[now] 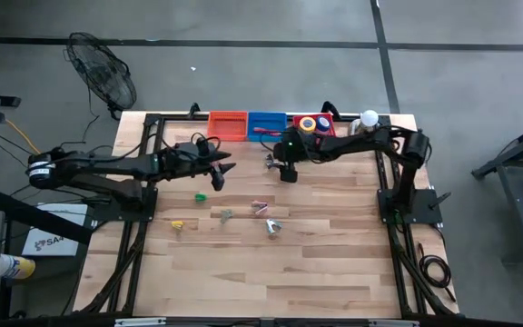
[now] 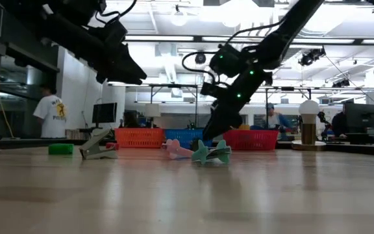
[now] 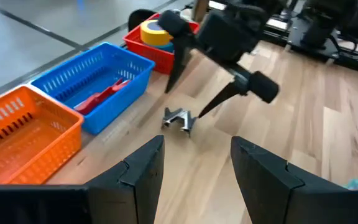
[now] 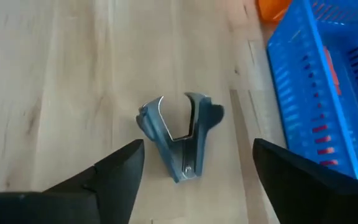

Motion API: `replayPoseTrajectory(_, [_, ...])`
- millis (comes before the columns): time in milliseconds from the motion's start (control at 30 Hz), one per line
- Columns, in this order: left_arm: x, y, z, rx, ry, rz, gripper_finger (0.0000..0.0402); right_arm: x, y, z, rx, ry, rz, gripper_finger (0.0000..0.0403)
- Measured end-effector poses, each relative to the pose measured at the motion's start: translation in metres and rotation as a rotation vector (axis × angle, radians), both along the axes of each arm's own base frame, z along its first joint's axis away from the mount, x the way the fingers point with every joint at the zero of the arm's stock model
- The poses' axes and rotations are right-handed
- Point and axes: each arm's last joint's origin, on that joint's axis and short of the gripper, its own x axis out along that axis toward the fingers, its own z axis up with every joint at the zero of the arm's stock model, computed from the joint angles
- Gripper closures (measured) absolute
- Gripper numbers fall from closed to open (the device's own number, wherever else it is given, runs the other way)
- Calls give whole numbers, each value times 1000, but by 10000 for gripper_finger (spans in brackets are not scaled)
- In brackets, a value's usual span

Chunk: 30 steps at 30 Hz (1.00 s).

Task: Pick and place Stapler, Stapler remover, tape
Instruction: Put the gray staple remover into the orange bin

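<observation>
A grey metal stapler remover (image 4: 179, 135) lies on the wood close to the blue basket (image 4: 319, 93), also in the high view (image 1: 269, 162). My right gripper (image 4: 197, 152) hangs open above it, a finger on either side, touching nothing; the left wrist view shows it from the side (image 3: 204, 84). My left gripper (image 3: 194, 168) is open and empty, hovering left of the remover (image 1: 221, 171). Yellow and blue tape rolls (image 1: 314, 124) sit in the red basket (image 1: 327, 132). A red object (image 3: 104, 94) lies in the blue basket.
An orange basket (image 1: 228, 123) stands left of the blue one at the far edge. More removers lie mid-table: green (image 1: 201, 196), yellow (image 1: 178, 225), grey (image 1: 225, 215), pink (image 1: 260, 207), teal (image 1: 273, 227). A white ball on a base (image 1: 369, 119) stands at the far right corner.
</observation>
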Motion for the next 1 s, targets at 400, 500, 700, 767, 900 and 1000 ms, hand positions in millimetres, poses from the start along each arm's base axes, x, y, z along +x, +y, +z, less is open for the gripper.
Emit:
replayPoseTrajectory(400, [0, -4, -1, 0, 17, -16, 220, 12, -10, -18, 81, 59, 45, 106])
replayPoseTrajectory(500, [0, -4, -1, 0, 17, -17, 220, 11, -11, -19, 100, 54, 51, 112])
replayPoseTrajectory(700, [0, -4, -1, 1, 17, -15, 220, 10, -11, -20, 112, 54, 50, 147])
replayPoseTrajectory(767, [0, -4, -1, 1, 17, -15, 220, 10, -11, -20, 118, 53, 55, 162])
replayPoseTrajectory(900, [0, -4, -1, 2, 17, -12, 220, 10, -11, -20, 134, 46, 59, 198])
replayPoseTrajectory(1000, [0, -4, -1, 5, 19, -14, 220, 10, -11, -20, 135, 46, 58, 226])
